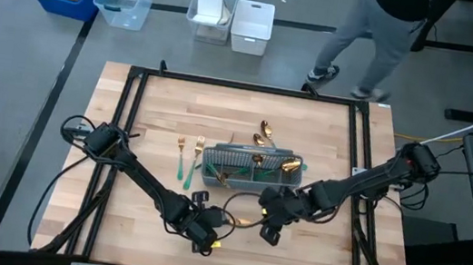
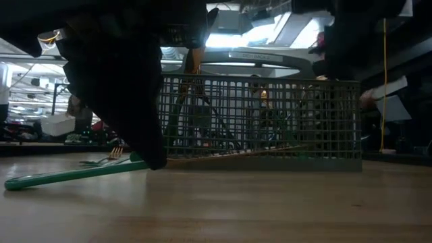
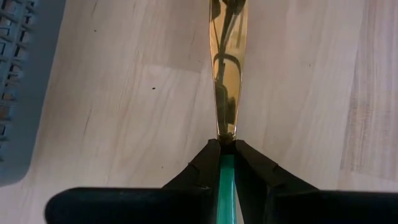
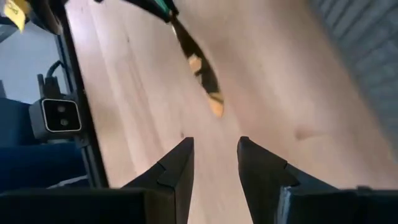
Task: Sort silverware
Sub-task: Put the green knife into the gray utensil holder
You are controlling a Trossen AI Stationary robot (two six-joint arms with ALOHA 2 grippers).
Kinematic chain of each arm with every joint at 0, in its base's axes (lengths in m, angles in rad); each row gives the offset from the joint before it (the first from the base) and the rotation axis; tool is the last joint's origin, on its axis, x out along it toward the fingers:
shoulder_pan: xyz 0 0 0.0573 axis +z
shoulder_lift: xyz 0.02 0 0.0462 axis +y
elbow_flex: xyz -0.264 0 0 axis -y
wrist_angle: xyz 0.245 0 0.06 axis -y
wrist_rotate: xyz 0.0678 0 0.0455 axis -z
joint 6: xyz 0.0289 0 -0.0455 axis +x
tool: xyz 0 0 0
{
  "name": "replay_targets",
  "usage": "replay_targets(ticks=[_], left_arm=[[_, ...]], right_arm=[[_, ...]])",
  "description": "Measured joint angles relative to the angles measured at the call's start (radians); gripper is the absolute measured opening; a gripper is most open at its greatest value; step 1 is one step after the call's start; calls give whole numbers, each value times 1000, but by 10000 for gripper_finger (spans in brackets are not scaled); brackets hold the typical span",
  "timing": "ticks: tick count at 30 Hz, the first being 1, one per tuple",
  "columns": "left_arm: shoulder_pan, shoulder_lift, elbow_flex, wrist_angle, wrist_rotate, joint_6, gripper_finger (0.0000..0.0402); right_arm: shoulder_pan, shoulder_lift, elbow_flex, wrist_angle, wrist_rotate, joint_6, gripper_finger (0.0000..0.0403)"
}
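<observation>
silverware: teal-handled knife (image 3: 227, 81) clamped in left gripper (image 3: 227, 163), lower centre of high view, below mesh caddy (image 1: 250, 168). right gripper (image 4: 216, 163) parted, empty. step: holding knife still for right gripper; next, right gripper closes on blade.

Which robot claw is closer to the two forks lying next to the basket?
Left. The left gripper sits toward the table's front, below the two forks, shut on a knife. The right gripper is farther off, in front of the caddy, empty.
</observation>
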Motion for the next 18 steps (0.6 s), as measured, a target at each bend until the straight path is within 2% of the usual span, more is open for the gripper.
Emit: replay_targets(ticks=[7,18], left_arm=[[0,0,0,1,0,6,29],[-1,0,0,4,-1,7,29]], right_arm=[[-27,74,-55,148,-142,10,122],[-116,99,-91,213,-181,32,122]])
